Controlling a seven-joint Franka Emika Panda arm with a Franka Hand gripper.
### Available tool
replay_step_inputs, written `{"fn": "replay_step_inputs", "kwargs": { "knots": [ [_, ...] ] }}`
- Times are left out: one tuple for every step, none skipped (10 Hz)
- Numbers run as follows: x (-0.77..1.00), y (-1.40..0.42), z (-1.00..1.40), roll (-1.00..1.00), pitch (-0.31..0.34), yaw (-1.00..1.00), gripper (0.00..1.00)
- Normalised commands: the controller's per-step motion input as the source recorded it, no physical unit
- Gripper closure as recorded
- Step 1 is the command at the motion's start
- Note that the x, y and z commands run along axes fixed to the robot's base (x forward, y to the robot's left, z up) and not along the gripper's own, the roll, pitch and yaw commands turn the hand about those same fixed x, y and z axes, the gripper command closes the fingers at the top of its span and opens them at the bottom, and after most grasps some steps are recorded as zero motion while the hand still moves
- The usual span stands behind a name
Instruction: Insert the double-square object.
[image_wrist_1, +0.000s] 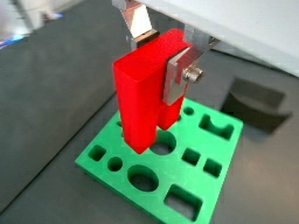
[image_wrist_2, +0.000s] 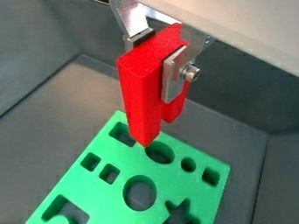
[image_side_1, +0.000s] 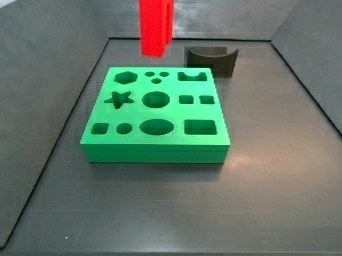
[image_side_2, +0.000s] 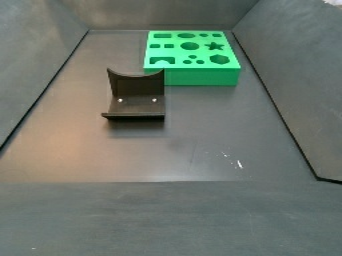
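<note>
Glossy red double-square object (image_wrist_1: 142, 96) in the silver-plated claw (image_wrist_1: 160, 59) — matt green block (image_side_1: 156, 111).

Even, soft lighting (wrist views blurry)

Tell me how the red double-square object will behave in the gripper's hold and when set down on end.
The double-square object looks rigid, probably holding straight. Its glossy faces may slip against the gripper's silver fingers, which clamp only its upper part above the green block. Tall and narrow, it would likely tip if stood on end.

One side view's upper edge hides the double-square object's (image_wrist_1: 142, 96) top – cropped.
</note>
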Motion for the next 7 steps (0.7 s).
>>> {"fn": "replay_step_inputs", "kwargs": {
  "knots": [
    [0.17,0.19,-0.57,0.00,0.040,-0.88,1.00],
    [0.23,0.27,-0.57,0.00,0.023,-0.79,1.00],
    [0.19,0.36,-0.60,-0.01,0.033,-0.69,1.00],
    [0.15,0.47,-0.60,0.00,0.036,-0.58,1.00],
    [0.15,0.51,-0.59,0.00,0.033,-0.55,1.00],
    [0.20,0.41,-0.53,0.00,0.009,-0.64,1.00],
    [0.30,0.17,-0.45,-0.01,0.000,-0.87,1.00]
  ]
}}
